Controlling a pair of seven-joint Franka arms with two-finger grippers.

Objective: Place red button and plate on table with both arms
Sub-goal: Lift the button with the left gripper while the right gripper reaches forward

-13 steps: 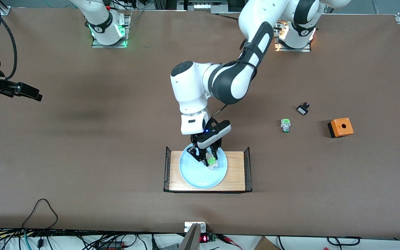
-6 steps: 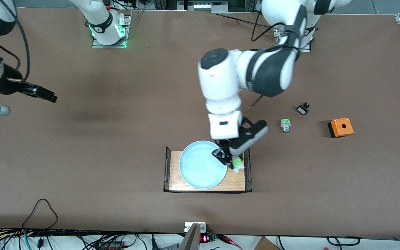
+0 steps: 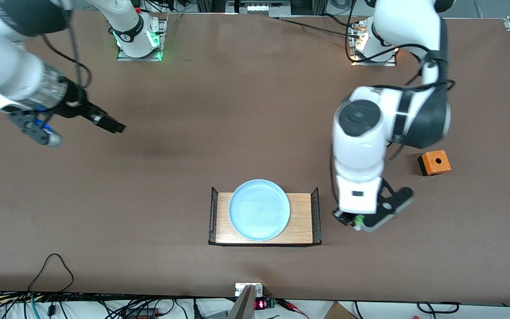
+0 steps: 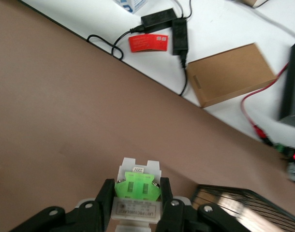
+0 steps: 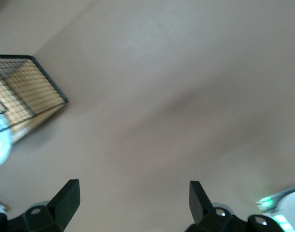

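Observation:
My left gripper [image 3: 355, 220] is shut on the red button [image 3: 359, 219] and holds it high above the brown table [image 3: 148, 199], beside the tray on the side toward the left arm's end. In the left wrist view the left gripper [image 4: 137, 189] clamps the button's green block [image 4: 138, 185] and whitish body; the red cap is hidden. The pale blue plate [image 3: 259, 209] lies on the wooden tray [image 3: 302, 218]. My right gripper [image 3: 110, 125] is open and empty over bare table toward the right arm's end; it also shows in the right wrist view [image 5: 133, 193].
An orange box with a hole [image 3: 434, 162] stands toward the left arm's end, farther from the front camera than the left gripper. The tray's black wire end [image 3: 316, 215] is close beside the left gripper. The tray's other wire end [image 5: 26, 87] shows in the right wrist view.
My left arm has carried the button off the plate, past the tray's wire end, to above the table toward the left arm's end. My right arm has swung toward the table's middle.

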